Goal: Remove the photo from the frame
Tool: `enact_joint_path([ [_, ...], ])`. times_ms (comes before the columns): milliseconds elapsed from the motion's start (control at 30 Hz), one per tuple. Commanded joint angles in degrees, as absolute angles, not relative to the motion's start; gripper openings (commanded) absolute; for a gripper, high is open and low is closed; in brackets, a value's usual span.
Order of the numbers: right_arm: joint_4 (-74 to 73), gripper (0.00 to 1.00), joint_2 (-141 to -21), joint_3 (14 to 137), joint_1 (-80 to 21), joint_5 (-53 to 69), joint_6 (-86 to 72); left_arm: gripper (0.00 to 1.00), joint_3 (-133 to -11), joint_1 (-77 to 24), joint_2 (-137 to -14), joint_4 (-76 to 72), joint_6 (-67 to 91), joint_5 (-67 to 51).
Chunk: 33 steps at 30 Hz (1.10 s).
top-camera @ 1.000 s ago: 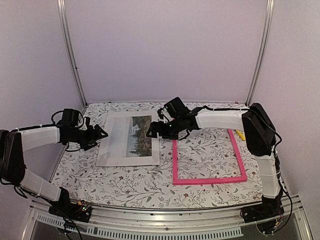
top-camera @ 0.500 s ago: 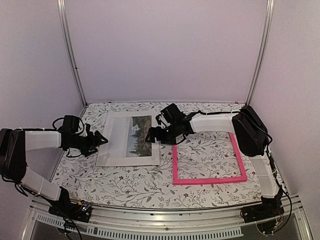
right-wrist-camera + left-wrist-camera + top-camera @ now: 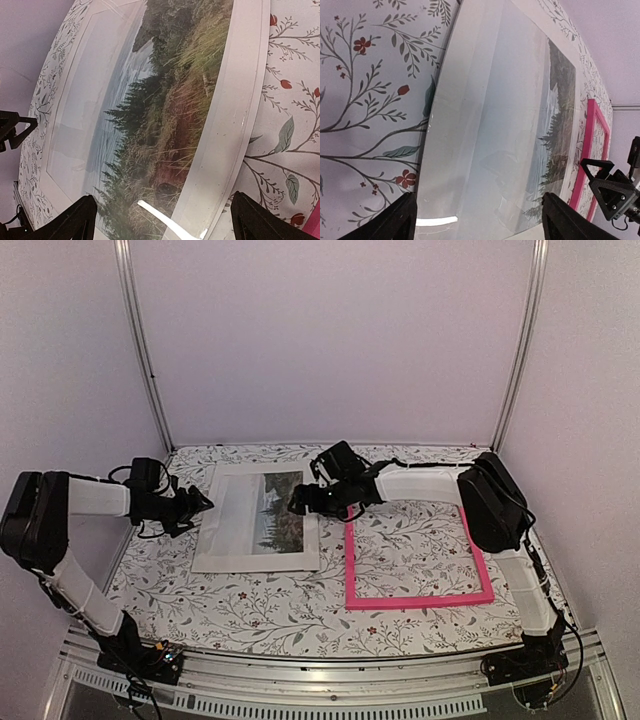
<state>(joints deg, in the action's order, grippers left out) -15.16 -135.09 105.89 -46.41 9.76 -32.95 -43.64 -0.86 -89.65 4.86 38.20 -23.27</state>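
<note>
The photo (image 3: 260, 520), with a white border and a print of dark trees, lies flat on the table left of centre. The empty pink frame (image 3: 415, 598) lies to its right, apart from it. My left gripper (image 3: 203, 503) is open, low at the photo's left edge. My right gripper (image 3: 296, 502) is open, low over the photo's right edge near its far corner. In the left wrist view, the left gripper (image 3: 479, 220) spans the glossy photo (image 3: 510, 115). In the right wrist view, the right gripper (image 3: 162, 217) straddles the photo (image 3: 165, 100) and its border. Neither holds anything.
The table (image 3: 300, 610) has a floral cloth. White walls and metal posts (image 3: 140, 350) enclose it on three sides. The pink frame (image 3: 592, 145) and my right gripper (image 3: 615, 192) show in the left wrist view. My left gripper (image 3: 15, 130) shows in the right wrist view.
Both arms have shifted a little toward the back, and their gripper tips stay at the photo's two side edges. The photo and the frame have not moved.
</note>
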Motion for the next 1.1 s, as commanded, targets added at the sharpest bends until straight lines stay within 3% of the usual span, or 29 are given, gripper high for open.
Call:
enact_joint_path([
  [0,-13.12,0.96,-137.52,107.14,-44.56,9.76,-32.04,0.88,-46.77,-0.04,-92.82,1.84,39.39,-23.11],
  [633,-10.37,0.97,-143.67,111.69,-42.91,15.45,-31.91,0.88,-52.78,-0.73,-102.85,-1.13,40.85,-20.0],
  [1067,-10.68,0.96,-143.55,112.19,-43.08,20.12,-31.21,0.88,-49.4,-2.89,-99.83,-1.14,41.05,-20.13],
])
